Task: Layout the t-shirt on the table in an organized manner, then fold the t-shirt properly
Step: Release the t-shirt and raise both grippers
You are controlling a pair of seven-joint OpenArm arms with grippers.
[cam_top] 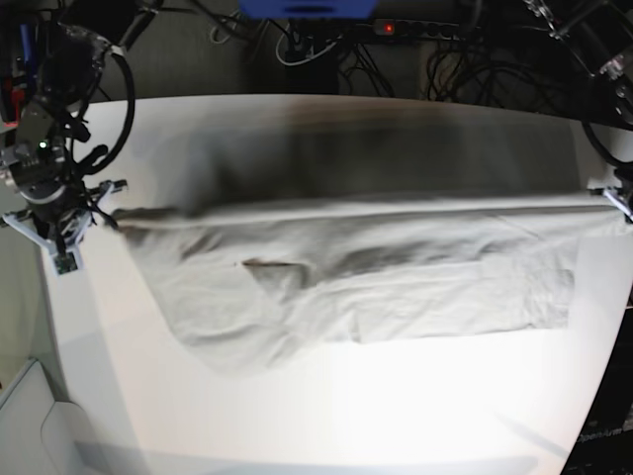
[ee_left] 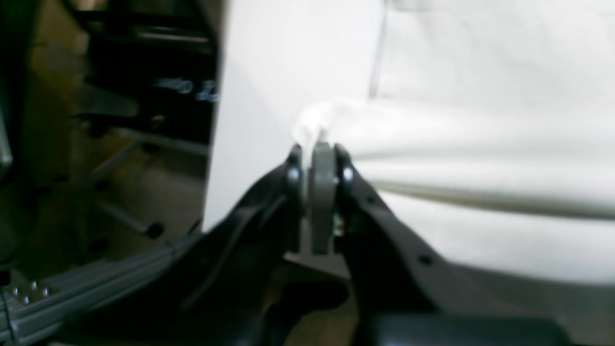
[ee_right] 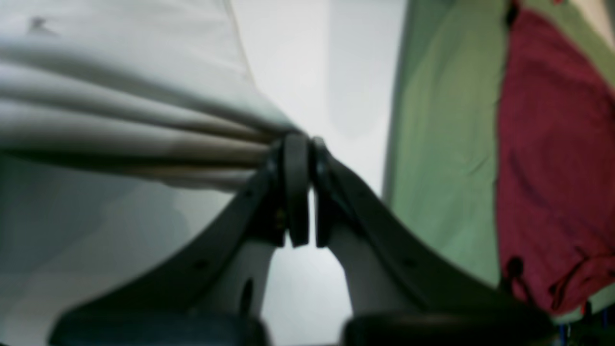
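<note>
The light grey-beige t-shirt [cam_top: 356, 267] is stretched wide across the white table [cam_top: 326, 406], its upper edge pulled taut between both grippers and its lower part lying on the surface. In the base view my right gripper [cam_top: 102, 214] holds the shirt's left end and my left gripper [cam_top: 610, 196] holds its right end at the table edge. The left wrist view shows the left gripper [ee_left: 318, 146] shut on a bunched bit of t-shirt [ee_left: 480, 144]. The right wrist view shows the right gripper [ee_right: 301, 140] shut on gathered folds of t-shirt [ee_right: 134, 125].
Green cloth [ee_right: 442, 144] and dark red cloth [ee_right: 552, 158] lie beyond the table's edge beside the right gripper. Cables and a power strip [cam_top: 415, 28] run behind the table. A metal frame rail [ee_left: 86, 293] and dark gear sit below the table edge by the left gripper.
</note>
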